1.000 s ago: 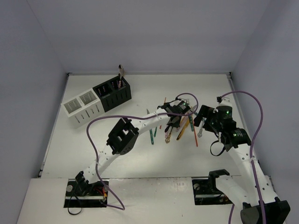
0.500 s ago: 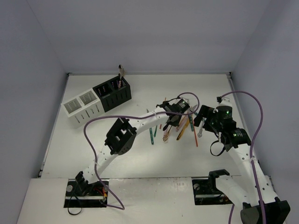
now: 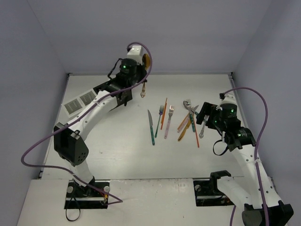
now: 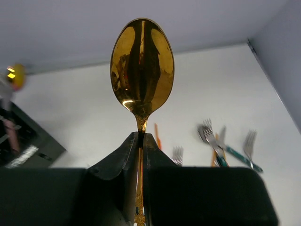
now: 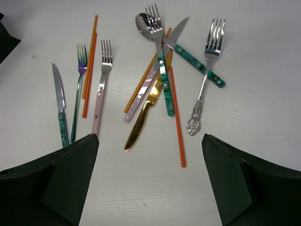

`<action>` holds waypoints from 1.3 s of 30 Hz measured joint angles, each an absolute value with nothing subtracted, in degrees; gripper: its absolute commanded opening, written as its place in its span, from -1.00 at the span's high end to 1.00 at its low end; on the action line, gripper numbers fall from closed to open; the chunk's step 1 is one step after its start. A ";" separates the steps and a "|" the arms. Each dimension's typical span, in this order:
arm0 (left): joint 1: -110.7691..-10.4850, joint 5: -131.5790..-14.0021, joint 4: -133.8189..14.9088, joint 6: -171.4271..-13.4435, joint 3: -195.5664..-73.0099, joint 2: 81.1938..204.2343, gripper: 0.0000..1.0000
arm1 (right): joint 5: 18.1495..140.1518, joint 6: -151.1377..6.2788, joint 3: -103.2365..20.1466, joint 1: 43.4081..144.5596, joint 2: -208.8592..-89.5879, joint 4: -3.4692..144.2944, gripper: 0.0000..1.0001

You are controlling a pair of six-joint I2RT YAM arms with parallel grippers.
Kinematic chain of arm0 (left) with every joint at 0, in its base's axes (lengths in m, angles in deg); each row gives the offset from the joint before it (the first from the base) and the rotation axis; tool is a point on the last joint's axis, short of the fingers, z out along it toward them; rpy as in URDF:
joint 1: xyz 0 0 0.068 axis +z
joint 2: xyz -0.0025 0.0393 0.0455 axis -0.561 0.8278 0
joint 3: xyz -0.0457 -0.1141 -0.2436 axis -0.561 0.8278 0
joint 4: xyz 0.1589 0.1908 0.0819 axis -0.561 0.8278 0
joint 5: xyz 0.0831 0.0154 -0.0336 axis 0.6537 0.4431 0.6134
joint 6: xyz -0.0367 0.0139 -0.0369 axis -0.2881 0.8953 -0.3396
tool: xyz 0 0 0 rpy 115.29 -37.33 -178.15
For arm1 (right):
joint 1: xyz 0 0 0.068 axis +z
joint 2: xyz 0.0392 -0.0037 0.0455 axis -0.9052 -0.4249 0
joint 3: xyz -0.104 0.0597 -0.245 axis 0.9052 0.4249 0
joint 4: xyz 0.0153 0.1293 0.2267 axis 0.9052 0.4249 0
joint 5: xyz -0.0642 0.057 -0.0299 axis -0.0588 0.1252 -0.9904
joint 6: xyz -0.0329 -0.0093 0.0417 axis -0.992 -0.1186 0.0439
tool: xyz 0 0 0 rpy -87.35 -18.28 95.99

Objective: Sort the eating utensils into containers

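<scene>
Gold spoon [image 4: 142,61]: one, lifted off the table [image 3: 117,155], bowl uppermost in the wrist view, held near the caddies at the far left.
Left gripper [image 4: 141,141]: pinched tight on the gold spoon's neck.
Caddies: two, side by side. The white caddy [image 3: 77,104] sits left of the black caddy [image 4: 28,143], which the left arm largely hides from above.
Loose utensils: twelve, lying mid-table towards the right.
Forks: four, namely an iridescent fork [image 5: 79,89], a pink-handled fork [image 5: 101,89], a teal-handled fork [image 5: 162,70] and an ornate silver fork [image 5: 204,80].
Knives: three, namely a teal-handled knife [image 5: 59,106], a gold knife [image 5: 143,120] and a pink-handled knife [image 5: 138,101].
Spoons: one silver spoon [image 5: 143,21], in the crossed pile.
Orange sticks [image 5: 89,70]: four, two paired at left and two in the pile.
Right gripper [image 5: 149,141]: jaws spread wide, holding nothing, above the pile.
</scene>
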State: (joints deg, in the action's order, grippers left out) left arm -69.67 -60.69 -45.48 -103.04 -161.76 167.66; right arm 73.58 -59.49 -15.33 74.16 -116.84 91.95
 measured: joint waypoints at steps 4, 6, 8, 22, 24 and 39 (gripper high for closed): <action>-62.89 -61.35 -55.32 -99.14 -155.70 165.07 1.00 | 73.55 -60.69 -15.71 74.16 -117.28 91.96 -0.79; -60.05 -62.03 -58.31 -97.26 -154.04 165.24 1.00 | 73.53 -61.25 -15.81 74.16 -117.62 91.97 -0.79; -57.87 -62.73 -60.68 -95.73 -153.58 166.10 1.00 | 73.51 -61.64 -15.86 74.16 -117.95 91.95 -0.79; -45.98 -73.78 -84.28 -91.61 -153.20 175.54 1.00 | 73.03 -62.91 -15.89 74.16 -118.40 91.95 -0.79; -44.83 -74.94 -86.76 -91.70 -152.90 177.29 1.00 | 72.94 -62.91 -15.89 74.16 -118.40 91.95 -0.79; -42.73 -79.97 -100.00 -92.09 -142.76 183.70 1.00 | 70.91 -62.80 -15.83 73.87 -118.40 91.94 -0.79</action>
State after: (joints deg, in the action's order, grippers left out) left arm -42.73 -79.97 -100.00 -92.09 -142.76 183.70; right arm 70.91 -62.80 -15.83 73.87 -118.40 91.94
